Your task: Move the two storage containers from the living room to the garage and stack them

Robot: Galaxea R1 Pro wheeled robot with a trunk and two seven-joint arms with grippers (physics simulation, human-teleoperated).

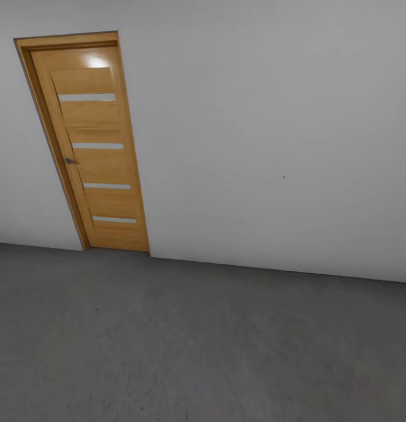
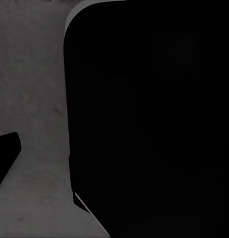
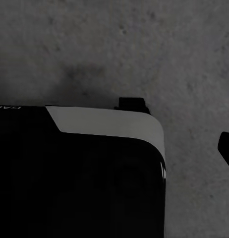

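Zero containers anywhere here, just the garage's wooden door [image 1: 90, 146], white wall [image 1: 273, 129] and concrete floor [image 1: 197, 340], and I can't tell whether either pincer is released or clenched, so the risk is probably bumping that wall while turning around.

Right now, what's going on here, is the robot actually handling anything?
Nothing is being handled that these pictures show. The head view looks at a closed wooden door in a plain white wall, above a dark-grey concrete floor, which fits the garage. Both wrist views look down at that same rough floor past dark parts of the robot's own body. No container is in sight, so the robot appears to be on its way rather than placing anything.
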